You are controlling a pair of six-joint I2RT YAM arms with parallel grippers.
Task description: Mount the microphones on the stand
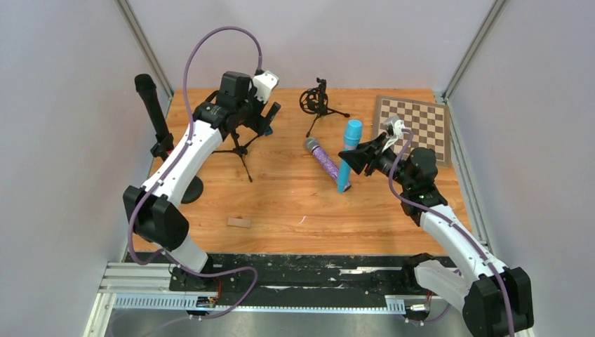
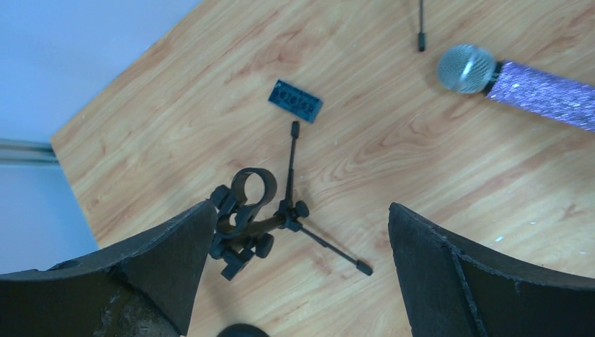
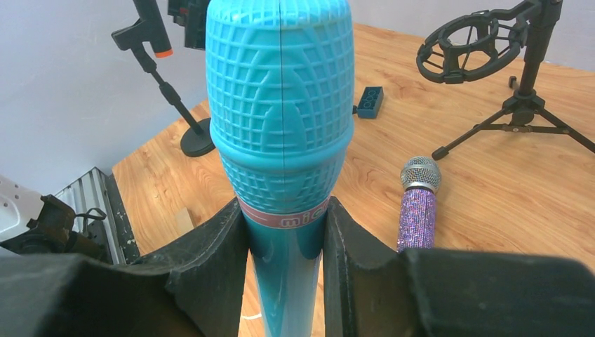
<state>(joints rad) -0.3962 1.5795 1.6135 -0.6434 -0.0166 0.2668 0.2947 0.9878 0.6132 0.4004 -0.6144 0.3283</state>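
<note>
Worktop (image 1: 281,210) has two free stands: the shock-mount tripod (image 1: 316,102) at back centre and the small clip tripod (image 2: 252,210) under the left arm. The round-base stand (image 1: 189,189) at the left edge carries the black microphone (image 1: 149,102), so that one looks done. Right gripper (image 3: 284,232) is clamped on the light blue microphone (image 3: 281,105) just below the head, holding it roughly upright, its tail right beside the purple glitter microphone (image 1: 323,160), which lies flat in front of the shock-mount tripod. Left gripper (image 2: 302,217) is spread wide and empty, hovering over the clip tripod. Risks, biggest first: both tripods look light with thin legs, so pushing a mic in one-handed likely skids or tips the stand unless the left gripper braces it. If the left gripper closes off-centre it could knock the clip round or topple the tripod itself. The blue body is smooth plastic, so it may twist or slide in the pads under insertion load. Its head is wider than its body, so I'd expect a jam unless it goes in tail-first. Swinging the tail could clip the purple mic and set it rolling. The small blue block (image 2: 295,100) sits just off a tripod leg tip, a minor snag.
</note>
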